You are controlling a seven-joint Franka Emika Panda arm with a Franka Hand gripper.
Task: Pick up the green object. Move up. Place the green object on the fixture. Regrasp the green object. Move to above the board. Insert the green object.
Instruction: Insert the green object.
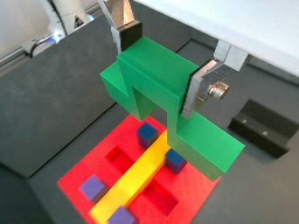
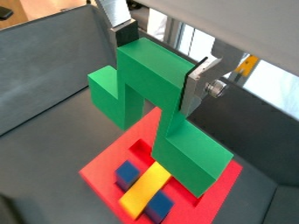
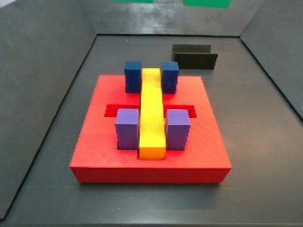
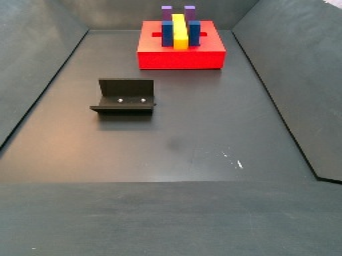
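The gripper (image 1: 160, 66) is shut on the green object (image 1: 158, 83), a stepped bright green piece hanging between the fingers (image 1: 198, 85). It is also held in the gripper (image 2: 160, 63) in a wrist view as the green object (image 2: 146, 83). Below it lies the red board (image 1: 84, 162), also seen in a wrist view (image 2: 107, 166) and in both side views (image 3: 101, 155) (image 4: 181, 58). The piece is held above the board, apart from it. The dark fixture (image 1: 263, 125) (image 3: 194, 58) (image 4: 124, 97) stands on the floor beside the board. The gripper is out of both side views.
The board bears a long yellow bar (image 3: 151, 111), blue blocks (image 3: 134, 75) and purple blocks (image 3: 128, 129). Dark sloping walls (image 4: 40, 90) enclose the grey floor.
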